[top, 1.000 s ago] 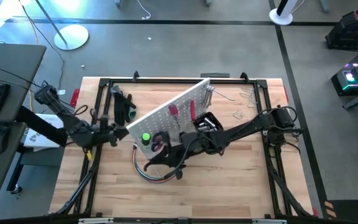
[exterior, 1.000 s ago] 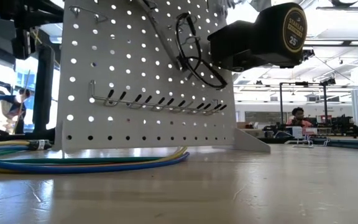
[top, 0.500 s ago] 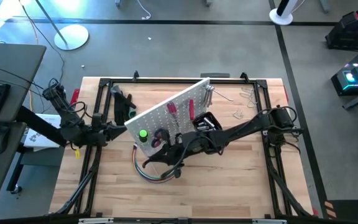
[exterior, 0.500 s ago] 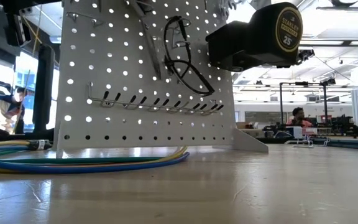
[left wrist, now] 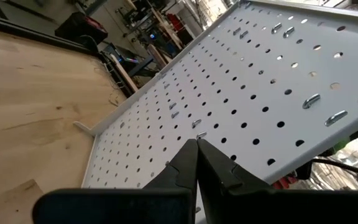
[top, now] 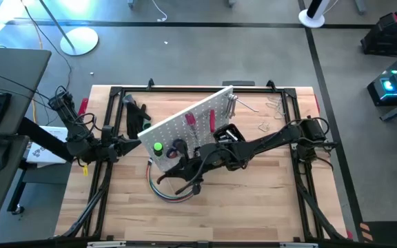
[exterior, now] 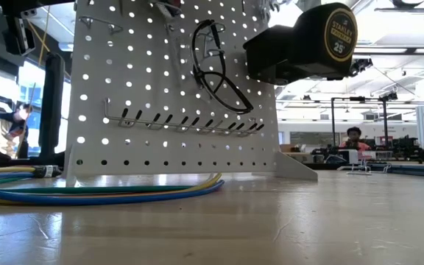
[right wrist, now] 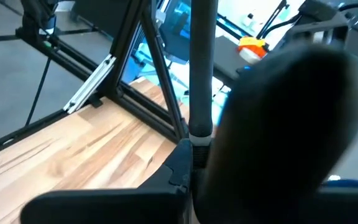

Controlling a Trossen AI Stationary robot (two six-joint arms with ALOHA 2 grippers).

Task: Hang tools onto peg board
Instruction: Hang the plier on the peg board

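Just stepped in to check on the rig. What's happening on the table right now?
The robot is hanging tools on the white peg board, which stands at an angle across the table. The right hand reaches in at the board's front, shut on a grey-handled tool. The left hand is shut at the board's left end, holding nothing. Scissors and screwdrivers are on the board, coloured cables lying in front.

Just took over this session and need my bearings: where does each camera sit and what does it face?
High: overhead, straight down on the peg board and both arms.
Low: table-top height, facing the board's face, tape measure and cables.
Left wrist: behind the shut left end effector, facing the board.
Right wrist: over the right end effector, gripping a grey shaft.
Shared: the board, except in the right wrist view.
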